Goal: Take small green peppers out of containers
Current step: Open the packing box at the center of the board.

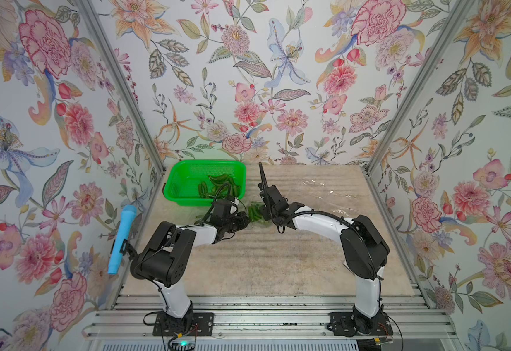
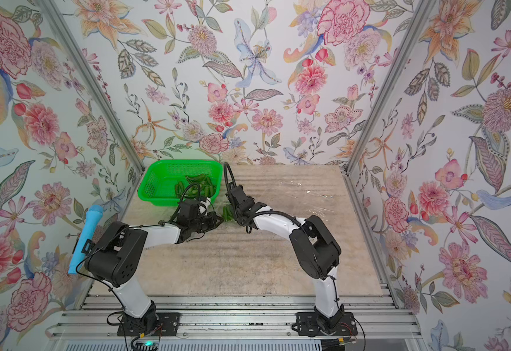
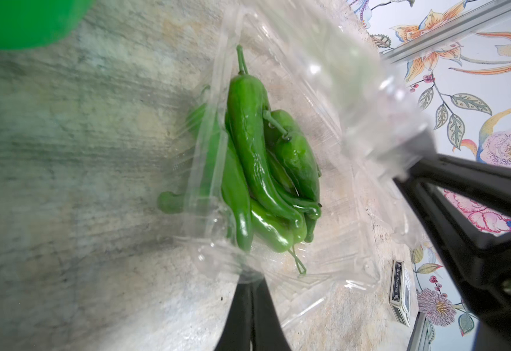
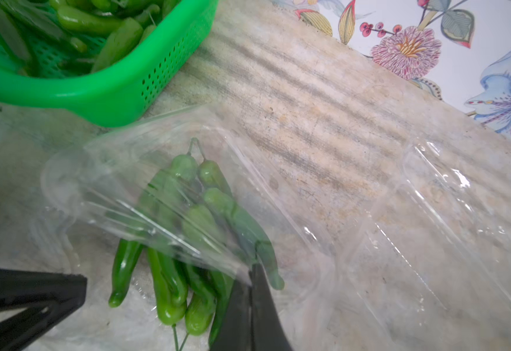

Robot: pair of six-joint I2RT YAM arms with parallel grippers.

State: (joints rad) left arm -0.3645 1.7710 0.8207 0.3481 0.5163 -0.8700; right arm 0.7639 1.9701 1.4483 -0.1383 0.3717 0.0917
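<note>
Mottled surface (image 1: 248, 267): left fingers (image 3: 239, 307) and right fingers (image 4: 263, 307) clamp shut on the container (image 3: 324, 273); best part its halves slowly.

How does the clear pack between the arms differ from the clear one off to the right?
The middle pack holds green peppers; the right pack is empty. The middle pack is pinched by the left fingers and right fingers; the right pack lies untouched. Both are thin clear plastic.
</note>
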